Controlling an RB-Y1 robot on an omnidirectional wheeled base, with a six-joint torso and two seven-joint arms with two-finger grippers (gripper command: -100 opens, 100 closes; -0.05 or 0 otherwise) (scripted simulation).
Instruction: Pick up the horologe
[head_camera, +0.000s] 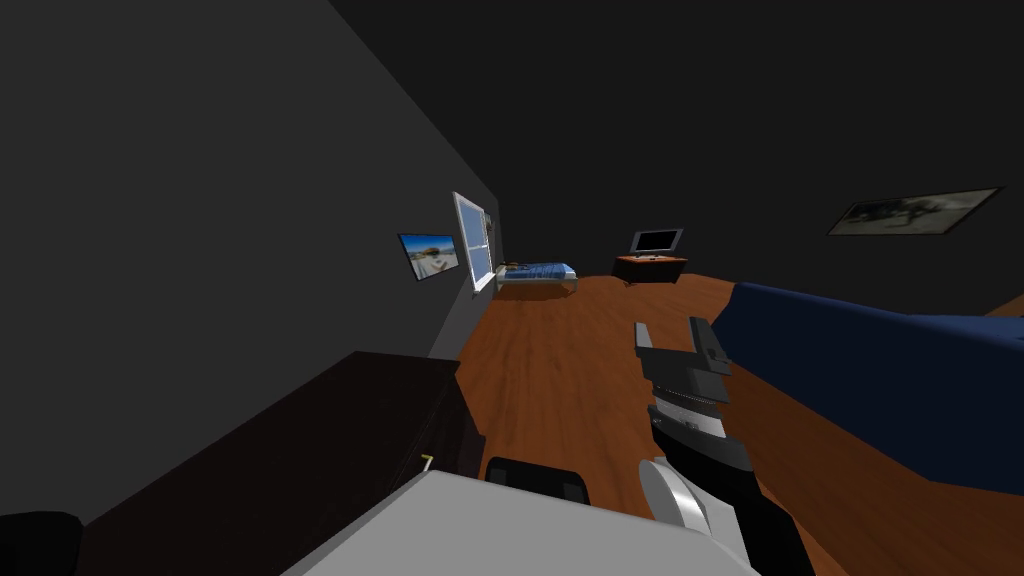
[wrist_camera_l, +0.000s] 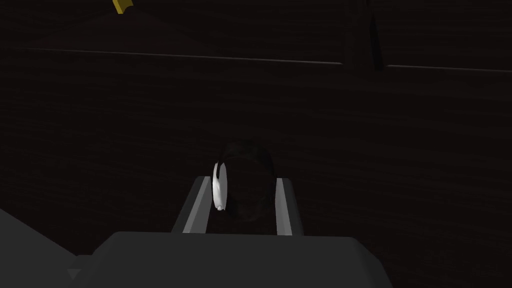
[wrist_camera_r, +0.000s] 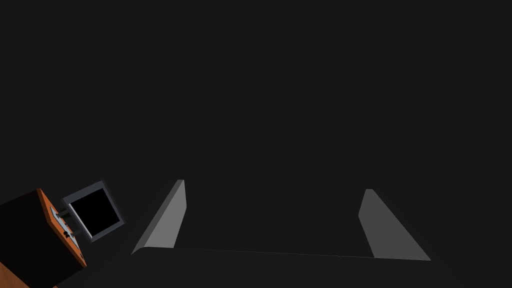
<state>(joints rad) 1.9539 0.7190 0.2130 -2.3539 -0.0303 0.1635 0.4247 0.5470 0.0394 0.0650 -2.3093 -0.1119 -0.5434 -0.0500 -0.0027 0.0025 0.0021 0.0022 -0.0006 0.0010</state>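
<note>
Holding entry, one item: horologe (wrist_camera_l: 247, 192), a dark round body with a white dial seen edge-on.

- Location: between the fingers of the left gripper (wrist_camera_l: 242, 178), over the dark wood-grained cabinet (wrist_camera_l: 350, 125), which sits at 8 o'clock in the head view.
- Grip: jaws drawn in and pinching the clock. One blade lies against the white dial and the other against the back, probably because the flat faces give the thin blades a surer seat than the curved rim.
- Contact with the cabinet: cannot tell whether the clock rests on it or is just clear of it.
- Right gripper (head_camera: 680, 340): at 4 o'clock over the orange-brown floor (head_camera: 560, 340), jaws spread wide and empty. It is likely parked out of the way of the working arm.
- Stage: grasp made. A straight lift is the likely next step.
</note>
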